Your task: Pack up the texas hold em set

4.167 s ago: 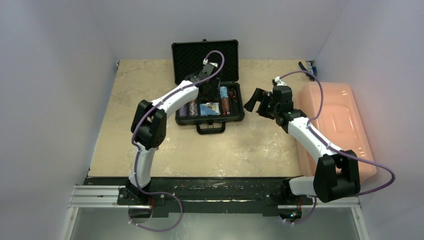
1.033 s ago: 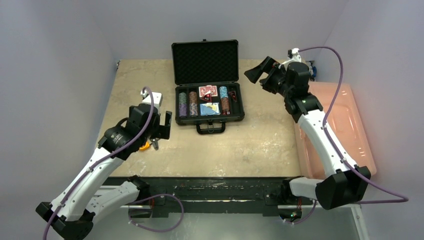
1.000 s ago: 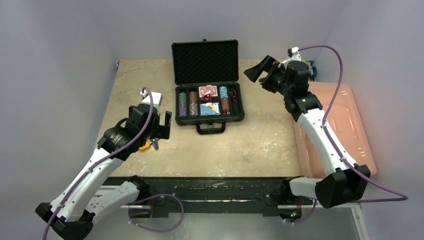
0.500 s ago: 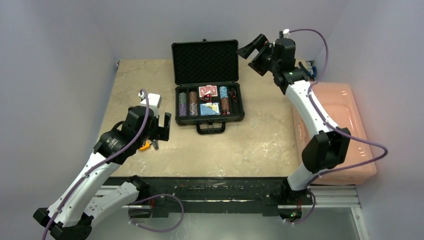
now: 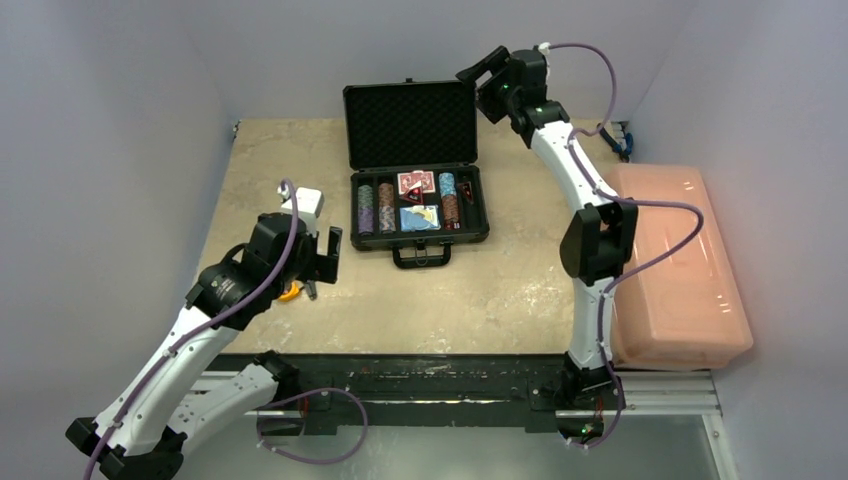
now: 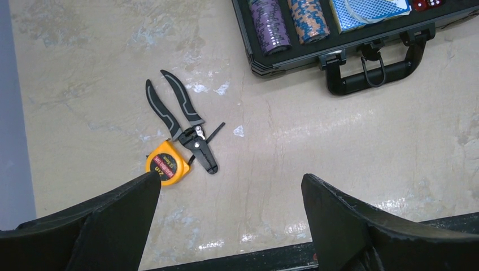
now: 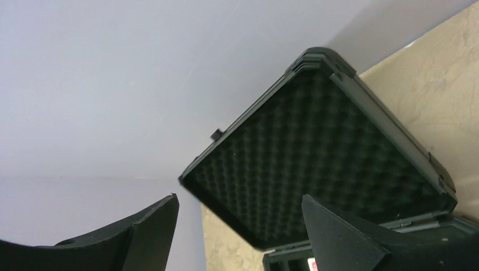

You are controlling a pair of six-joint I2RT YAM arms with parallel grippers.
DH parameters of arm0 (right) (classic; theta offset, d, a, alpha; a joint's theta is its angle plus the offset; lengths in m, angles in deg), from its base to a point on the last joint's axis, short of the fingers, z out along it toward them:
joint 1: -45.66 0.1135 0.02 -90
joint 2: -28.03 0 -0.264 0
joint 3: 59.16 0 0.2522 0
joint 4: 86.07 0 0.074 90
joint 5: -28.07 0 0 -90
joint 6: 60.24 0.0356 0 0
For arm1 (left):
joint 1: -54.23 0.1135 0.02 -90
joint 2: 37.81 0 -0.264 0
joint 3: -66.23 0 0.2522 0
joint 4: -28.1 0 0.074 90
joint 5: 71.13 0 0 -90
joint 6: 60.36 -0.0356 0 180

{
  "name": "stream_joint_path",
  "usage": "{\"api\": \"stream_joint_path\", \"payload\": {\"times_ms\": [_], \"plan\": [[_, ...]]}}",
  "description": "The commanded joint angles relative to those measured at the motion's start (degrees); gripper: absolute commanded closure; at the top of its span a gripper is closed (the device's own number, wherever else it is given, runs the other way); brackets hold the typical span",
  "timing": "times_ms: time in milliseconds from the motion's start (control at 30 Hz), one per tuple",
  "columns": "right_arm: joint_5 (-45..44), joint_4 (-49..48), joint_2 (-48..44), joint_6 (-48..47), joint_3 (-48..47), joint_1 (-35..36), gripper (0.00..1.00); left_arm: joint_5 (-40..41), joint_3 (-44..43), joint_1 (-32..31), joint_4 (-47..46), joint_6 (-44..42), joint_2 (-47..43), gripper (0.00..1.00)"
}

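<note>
The black briefcase [image 5: 420, 215] lies open at the table's back centre, its foam-lined lid [image 5: 410, 122] upright. Inside lie chip stacks [image 5: 376, 206], a red deck [image 5: 416, 182], a blue deck [image 5: 419, 218] and a triangular marker [image 5: 417, 197]. My right gripper [image 5: 478, 72] is open and empty, raised beside the lid's top right corner; the lid fills the right wrist view [image 7: 322, 152]. My left gripper [image 5: 322, 255] is open and empty over the table left of the case. The left wrist view shows the case's handle [image 6: 375, 70] and chip stacks [image 6: 291, 22].
A yellow tape measure [image 6: 166, 165] and black pliers [image 6: 183, 121] lie on the table under my left gripper, also seen from the top [image 5: 292, 292]. A large pink bin [image 5: 675, 265] stands at the right edge. Blue-handled tools [image 5: 618, 140] lie at the back right.
My right arm has stretched up and back, moving its open gripper from right of the case to beside the lid's top right corner. My left arm pulled away from the case earlier and now holds still.
</note>
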Motion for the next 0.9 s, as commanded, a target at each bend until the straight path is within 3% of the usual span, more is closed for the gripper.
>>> {"api": "stream_joint_path", "payload": {"times_ms": [0, 133, 333, 500, 600, 800, 867], "plan": [[-4.79, 0.11, 3.64, 0.86, -8.19, 0.52, 0.17, -1.57, 0.49, 0.57, -2.52, -1.47, -0.54, 0.05], [-6.68, -2.59, 7.40, -6.77, -12.68, 0.71, 0.18, -2.20, 0.48, 0.91, -2.59, -1.49, -0.70, 0.05], [-6.59, -5.77, 11.56, -29.53, -14.63, 0.70, 0.16, -3.24, 0.58, 1.67, -2.90, -1.62, -1.26, 0.05], [-6.53, -5.83, 14.30, -41.07, -13.92, 0.71, 0.17, -4.73, 0.64, 2.74, -3.14, -1.53, -1.41, 0.06], [-5.89, -7.96, 15.09, -44.19, -12.24, 0.71, 0.24, -5.08, 0.66, 3.09, -3.23, -1.58, -1.34, 0.06], [-6.02, -10.10, 18.27, -47.51, -13.77, 0.69, 0.46, -5.56, 0.75, 4.18, -3.43, -1.67, -0.93, 0.06], [-6.38, -10.60, 19.58, -47.94, -14.55, 0.69, 0.47, -5.70, 0.75, 4.48, -3.46, -1.66, -0.81, 0.06]]}}
